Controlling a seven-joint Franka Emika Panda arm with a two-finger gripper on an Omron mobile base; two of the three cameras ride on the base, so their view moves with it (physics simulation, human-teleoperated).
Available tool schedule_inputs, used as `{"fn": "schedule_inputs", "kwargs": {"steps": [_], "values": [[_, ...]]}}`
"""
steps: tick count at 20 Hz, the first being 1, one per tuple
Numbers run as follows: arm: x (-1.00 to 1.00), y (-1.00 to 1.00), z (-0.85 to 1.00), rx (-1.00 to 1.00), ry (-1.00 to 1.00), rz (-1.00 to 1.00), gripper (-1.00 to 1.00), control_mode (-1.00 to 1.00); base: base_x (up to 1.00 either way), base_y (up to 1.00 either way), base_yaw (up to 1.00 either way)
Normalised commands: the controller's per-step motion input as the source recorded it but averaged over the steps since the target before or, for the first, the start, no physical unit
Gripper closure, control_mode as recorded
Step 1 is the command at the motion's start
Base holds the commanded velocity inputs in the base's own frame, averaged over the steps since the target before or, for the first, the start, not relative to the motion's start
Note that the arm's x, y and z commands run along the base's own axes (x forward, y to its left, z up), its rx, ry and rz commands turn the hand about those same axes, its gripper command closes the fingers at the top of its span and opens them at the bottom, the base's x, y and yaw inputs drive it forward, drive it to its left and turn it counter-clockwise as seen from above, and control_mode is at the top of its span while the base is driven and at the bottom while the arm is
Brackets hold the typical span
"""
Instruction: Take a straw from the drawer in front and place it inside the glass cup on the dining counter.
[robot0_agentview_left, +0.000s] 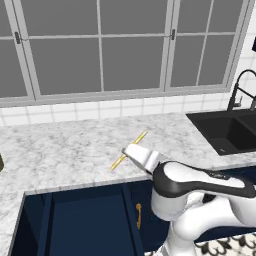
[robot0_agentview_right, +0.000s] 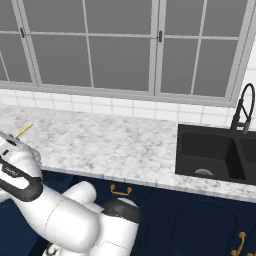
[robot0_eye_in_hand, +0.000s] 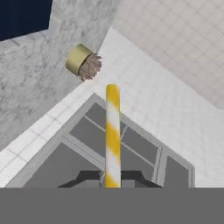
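Gripper: the white arm's two-finger gripper (robot0_agentview_left: 131, 151) is clamping narrowly on the thin pale yellow straw, its dark fingertips (robot0_eye_in_hand: 94, 178) pressing it from both sides in the hand view.
Straw: the thin straight straw with yellow and white stripes (robot0_eye_in_hand: 113, 140) is sticking out past the gripper in the hand view; in the left base view it (robot0_agentview_left: 129, 150) is showing as a slanted yellow stick in front of the marble counter, and in the right base view its tip (robot0_agentview_right: 23, 130) is peeking out above the white hand.
Drawer: the wide dark navy-blue drawer (robot0_agentview_left: 75, 220) is standing pulled open below the counter edge, just left of the arm.
Counter: the white-grey speckled marble counter (robot0_agentview_left: 75, 145) is running under the white tiled backsplash and grey windows.
Sink: the black sink basin (robot0_agentview_right: 212, 152) with its black tap is sitting at the right.
Plant pot: the tan round pot with a brownish succulent (robot0_eye_in_hand: 83, 62) is appearing on the marble in the hand view.
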Motion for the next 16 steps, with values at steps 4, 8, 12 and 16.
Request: {"fn": "schedule_inputs", "kwargs": {"steps": [4,8,12,16], "values": [[-0.13,-0.71,0.93,0.01,-0.74,0.34,1.00,-1.00,0.00,0.00,0.00],[-0.10,-0.69,0.83,-0.01,-0.79,0.37,1.00,-1.00,0.00,0.00,0.00],[0.00,-0.50,0.69,-0.12,-0.81,0.33,1.00,-1.00,0.00,0.00,0.00],[-0.03,-0.29,0.29,-0.54,-0.59,0.29,1.00,-1.00,0.00,0.00,0.00]]}}
